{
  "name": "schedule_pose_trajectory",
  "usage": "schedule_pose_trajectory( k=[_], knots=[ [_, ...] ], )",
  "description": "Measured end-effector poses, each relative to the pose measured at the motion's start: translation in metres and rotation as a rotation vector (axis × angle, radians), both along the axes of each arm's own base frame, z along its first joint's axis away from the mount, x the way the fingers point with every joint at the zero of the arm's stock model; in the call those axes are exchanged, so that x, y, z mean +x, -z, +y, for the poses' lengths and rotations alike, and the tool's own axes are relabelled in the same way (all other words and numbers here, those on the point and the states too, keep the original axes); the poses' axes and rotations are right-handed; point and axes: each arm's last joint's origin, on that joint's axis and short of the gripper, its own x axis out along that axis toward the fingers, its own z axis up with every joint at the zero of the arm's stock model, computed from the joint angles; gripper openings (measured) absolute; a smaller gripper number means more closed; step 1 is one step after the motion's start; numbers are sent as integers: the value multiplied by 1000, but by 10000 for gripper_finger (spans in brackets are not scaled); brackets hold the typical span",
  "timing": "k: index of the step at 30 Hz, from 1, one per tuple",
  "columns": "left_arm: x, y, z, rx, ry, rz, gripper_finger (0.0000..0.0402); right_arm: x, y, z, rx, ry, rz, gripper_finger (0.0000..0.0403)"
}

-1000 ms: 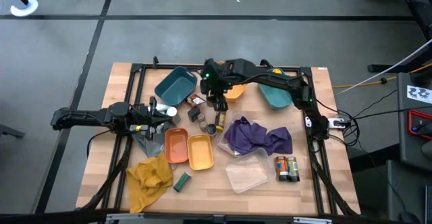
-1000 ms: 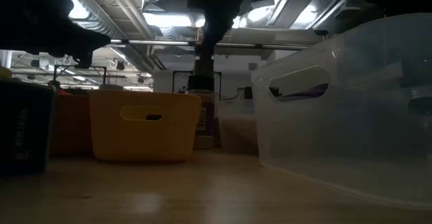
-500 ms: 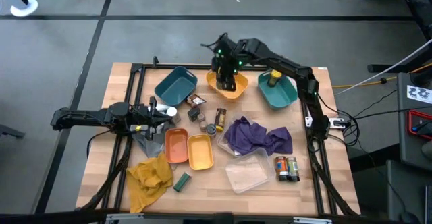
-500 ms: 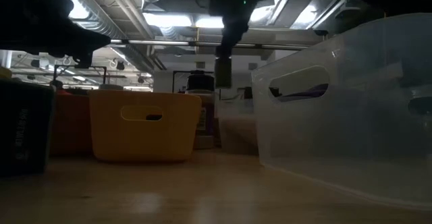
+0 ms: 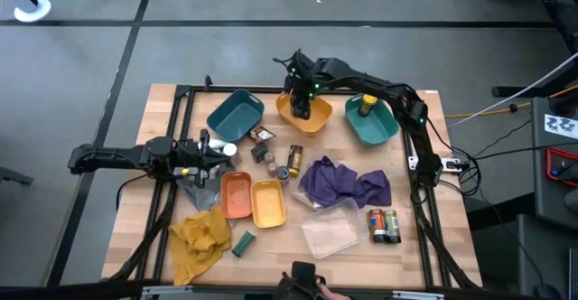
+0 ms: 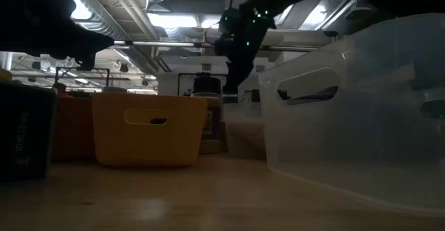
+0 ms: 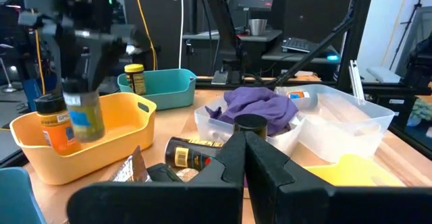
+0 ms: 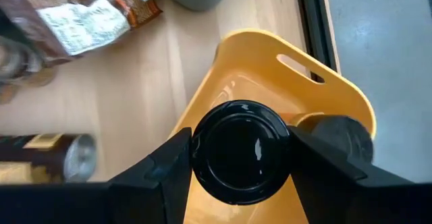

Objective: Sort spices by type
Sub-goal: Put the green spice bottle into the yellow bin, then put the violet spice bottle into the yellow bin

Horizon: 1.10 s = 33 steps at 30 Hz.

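My right gripper is shut on a black-lidded spice jar with a pale blue label, over the yellow tray at the table's far middle. The jar's lower half is inside that tray, next to an orange-labelled jar that stands upright in it. Whether the held jar touches the tray's floor, I cannot tell. Loose spice jars and a foil packet lie on the table's middle. My left gripper waits shut and level at the table's left, holding nothing. My right gripper pinches the jar at its black lid, one finger on either side. The fingers come from above, slanting down toward the near edge. The jar hangs upright below them, with its lower part within the yellow tray's walls.
A teal tray stands left of the yellow one. Another teal tray to its right holds a yellow-lidded jar. Nearer lie an orange tray, a yellow tray, a purple cloth, a clear bin, two jars and a yellow cloth.
My right gripper has carried the jar from above the loose jars at the table's middle toward the far edge, over the yellow tray, then sunk so that the jar stands lower, inside the tray's walls. Its fingers have stayed shut on the jar.
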Motion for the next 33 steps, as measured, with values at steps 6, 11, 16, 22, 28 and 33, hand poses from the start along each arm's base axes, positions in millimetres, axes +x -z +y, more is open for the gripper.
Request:
schedule_pose_trajectory(
  k=[6, 11, 16, 22, 28, 33],
  knots=[
    [0, 0, 0, 0, 0, 0, 0, 2, 25, -1, -6, 17, -12, 209],
    [0, 0, 0, 0, 0, 0, 0, 4, 35, -3, -20, 28, -34, 209],
    [0, 0, 0, 0, 0, -1, 0, 4, 36, -3, -21, 27, -33, 225],
    [0, 0, 0, 0, 0, -2, 0, 4, 36, -2, -20, 26, -31, 271],
    [0, 0, 0, 0, 0, -2, 0, 4, 36, -2, -20, 26, -30, 294],
    [0, 0, 0, 0, 0, -2, 0, 2, 21, -4, -71, 55, 13, 298]
  ],
)
